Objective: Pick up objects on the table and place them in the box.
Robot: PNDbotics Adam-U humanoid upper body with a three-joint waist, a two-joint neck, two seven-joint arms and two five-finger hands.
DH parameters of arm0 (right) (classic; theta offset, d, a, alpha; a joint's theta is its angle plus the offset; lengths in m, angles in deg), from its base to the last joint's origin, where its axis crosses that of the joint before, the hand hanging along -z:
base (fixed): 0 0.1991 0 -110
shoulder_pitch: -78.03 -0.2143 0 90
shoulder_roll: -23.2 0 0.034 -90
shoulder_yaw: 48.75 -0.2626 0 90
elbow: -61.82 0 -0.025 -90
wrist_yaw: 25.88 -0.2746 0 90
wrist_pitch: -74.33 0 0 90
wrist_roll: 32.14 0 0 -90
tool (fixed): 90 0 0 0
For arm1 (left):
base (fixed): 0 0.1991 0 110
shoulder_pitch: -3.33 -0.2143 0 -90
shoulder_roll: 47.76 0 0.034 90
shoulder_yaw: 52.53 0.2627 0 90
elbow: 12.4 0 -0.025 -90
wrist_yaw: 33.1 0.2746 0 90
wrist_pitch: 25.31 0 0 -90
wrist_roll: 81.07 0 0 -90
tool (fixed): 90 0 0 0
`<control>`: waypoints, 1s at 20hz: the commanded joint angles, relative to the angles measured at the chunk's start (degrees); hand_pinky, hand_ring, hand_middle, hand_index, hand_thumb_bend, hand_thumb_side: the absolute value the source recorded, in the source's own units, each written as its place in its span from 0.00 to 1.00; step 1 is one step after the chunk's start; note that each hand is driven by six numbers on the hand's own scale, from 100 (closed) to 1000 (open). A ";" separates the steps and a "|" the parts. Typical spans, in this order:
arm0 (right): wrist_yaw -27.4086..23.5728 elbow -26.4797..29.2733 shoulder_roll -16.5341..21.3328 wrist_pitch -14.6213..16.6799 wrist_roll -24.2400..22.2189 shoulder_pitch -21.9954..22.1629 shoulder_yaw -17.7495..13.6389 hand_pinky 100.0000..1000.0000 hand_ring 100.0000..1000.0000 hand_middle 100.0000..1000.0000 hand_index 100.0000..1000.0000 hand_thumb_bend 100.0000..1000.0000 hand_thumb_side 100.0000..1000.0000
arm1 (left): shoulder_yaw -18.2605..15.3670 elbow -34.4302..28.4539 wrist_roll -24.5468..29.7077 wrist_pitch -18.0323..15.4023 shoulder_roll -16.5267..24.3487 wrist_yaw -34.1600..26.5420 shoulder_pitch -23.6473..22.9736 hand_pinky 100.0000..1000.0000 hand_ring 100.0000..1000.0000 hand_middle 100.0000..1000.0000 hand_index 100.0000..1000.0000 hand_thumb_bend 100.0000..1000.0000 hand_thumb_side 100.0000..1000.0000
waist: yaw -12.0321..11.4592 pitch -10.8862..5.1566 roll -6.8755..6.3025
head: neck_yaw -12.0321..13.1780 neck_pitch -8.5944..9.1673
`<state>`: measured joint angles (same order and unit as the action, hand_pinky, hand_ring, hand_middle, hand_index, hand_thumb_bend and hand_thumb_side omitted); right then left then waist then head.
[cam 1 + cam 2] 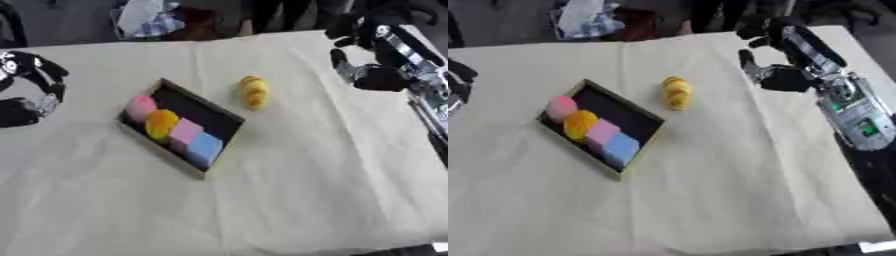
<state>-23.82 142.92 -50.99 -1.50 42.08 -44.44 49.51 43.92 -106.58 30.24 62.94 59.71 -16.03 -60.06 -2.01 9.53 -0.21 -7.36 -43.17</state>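
Observation:
A shallow black box (pixel 219 116) lies askew at the middle left of the cream-covered table (pixel 289 190). Along its near side sit a pink round piece (pixel 140 105), an orange round piece (pixel 161 123), a pink block (pixel 185 133) and a blue block (pixel 205 147). A yellow lumpy object (pixel 254 91) lies on the cloth just right of the box, touching nothing. My right hand (pixel 773 75) hangs over the table's far right, apart from the yellow object, its fingers spread and relaxed. My left hand (pixel 31 95) hangs at the left edge, fingers loosely curved, holding nothing.
My right forearm (pixel 846 107) runs down the right side over the table's edge. Cloth items and dark shapes (pixel 162 22) lie beyond the far edge. Bare cloth stretches across the whole near half of the table.

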 commanded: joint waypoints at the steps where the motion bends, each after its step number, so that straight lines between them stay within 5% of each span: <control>1: 2.38 -3.63 2.58 -1.15 -2.65 -4.27 3.15 0.83 0.91 0.86 0.97 0.00 0.22 | -3.98 -4.75 -3.22 1.00 -2.03 -3.21 -2.47 0.73 0.53 0.58 0.74 0.00 0.63 | -1.24 -1.36 0.88 | -1.99 0.91; 9: 9.98 -16.04 -2.57 -2.94 -10.28 -16.37 10.04 0.84 0.93 0.89 0.97 0.02 0.26 | -6.68 -11.84 -10.69 4.28 -11.65 -7.61 -11.49 0.72 0.51 0.56 0.73 0.00 0.68 | -2.51 -1.24 0.23 | -2.86 1.56; 20: 20.85 -33.69 -8.73 2.88 -17.52 -21.96 6.43 0.84 0.94 0.92 0.98 0.11 0.29 | -7.40 -13.01 -13.45 5.69 -15.82 -8.90 -14.51 0.72 0.50 0.55 0.72 0.00 0.72 | -3.11 -1.44 0.02 | -3.30 1.69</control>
<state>-4.30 110.51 -60.18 0.60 24.75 -64.93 56.84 37.18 -118.39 17.08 68.58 43.46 -24.53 -74.97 -5.05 9.53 -0.09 -10.56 -42.20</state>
